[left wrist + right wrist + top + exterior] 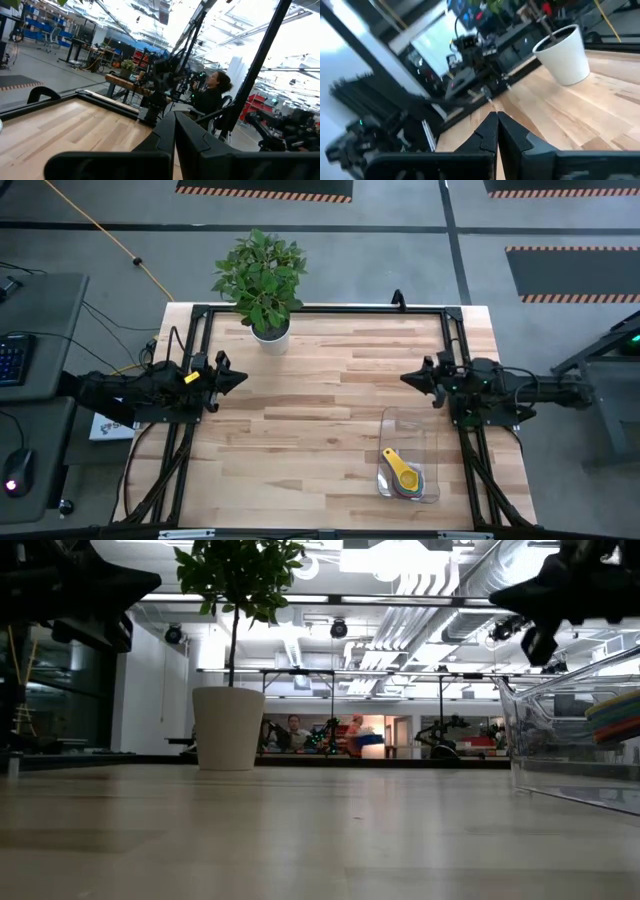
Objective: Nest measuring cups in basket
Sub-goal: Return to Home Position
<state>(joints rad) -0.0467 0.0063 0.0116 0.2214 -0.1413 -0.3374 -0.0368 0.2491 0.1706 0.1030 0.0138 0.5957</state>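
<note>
Well apart: plant pot point(270, 334), basket point(410, 430) holding measuring cups point(404, 477).

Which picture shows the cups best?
The high view: it looks down on the cups nested in the basket, yellow on top. The low view shows only their edges through the wall. Wrist views show none.
</note>
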